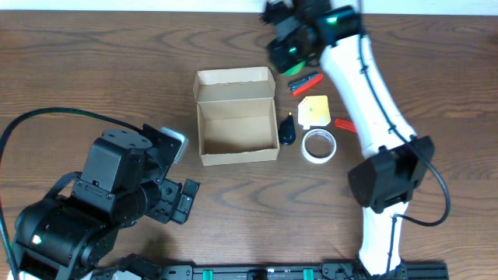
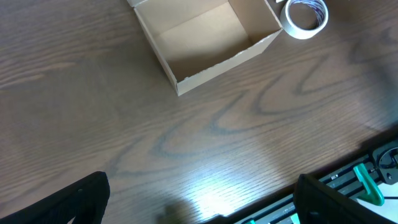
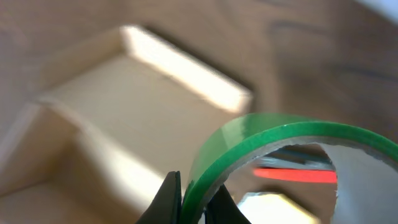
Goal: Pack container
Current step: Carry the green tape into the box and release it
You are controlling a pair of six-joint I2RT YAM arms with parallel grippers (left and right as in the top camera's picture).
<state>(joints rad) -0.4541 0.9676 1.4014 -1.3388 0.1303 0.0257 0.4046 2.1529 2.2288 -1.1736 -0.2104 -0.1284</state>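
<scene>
Clamped on the rim of a green tape roll (image 3: pixel 267 134) with the right tool (image 1: pixel 289 53), upper middle of the overhead frame. Down and slightly left from there to the container (image 1: pixel 237 128), open and empty at bench (image 1: pixel 93 62) centre, long axis left-right. About as far as from the left tool (image 2: pixel 199 196), spread apart at lower left.

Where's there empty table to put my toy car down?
The table is bare left of the container and in front of it, toward the black rail. Right of it is crowded: white tape roll, yellow pad, red marker.
</scene>
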